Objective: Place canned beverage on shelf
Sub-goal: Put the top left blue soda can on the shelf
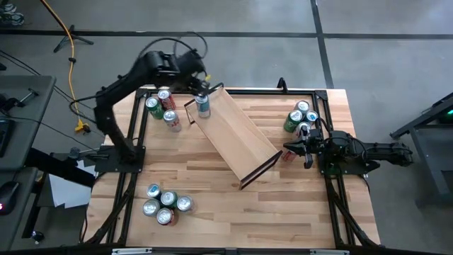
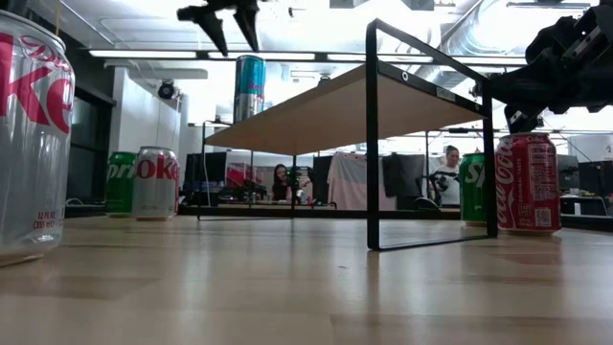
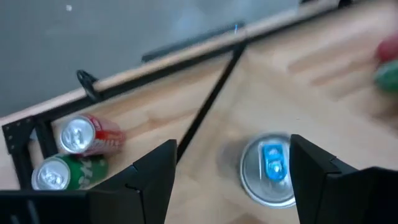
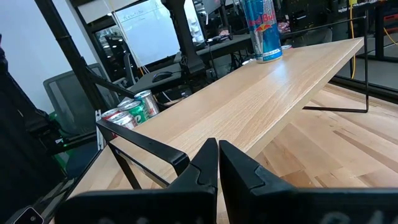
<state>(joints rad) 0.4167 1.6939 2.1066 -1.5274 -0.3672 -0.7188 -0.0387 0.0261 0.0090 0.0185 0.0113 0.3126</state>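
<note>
Left end effector (image 1: 200,85) is hovering released above the blue-and-silver aluminium can (image 1: 203,105), which is standing upright on the pale-wood plank shelf (image 1: 237,134) near the desk's (image 1: 233,205) far-left corner. Lifting straight upward avoids toppling it. Right end effector (image 1: 291,147) is waiting clenched near the right edge.

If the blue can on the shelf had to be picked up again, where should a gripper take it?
Grip the blue can around its upper side wall, coming straight down: it stands upright near the shelf end, and the open left gripper already straddles it from above.

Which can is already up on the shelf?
The tall blue-and-silver can alone stands on the shelf, at its far end under the open left gripper; all others sit on the table.
</note>
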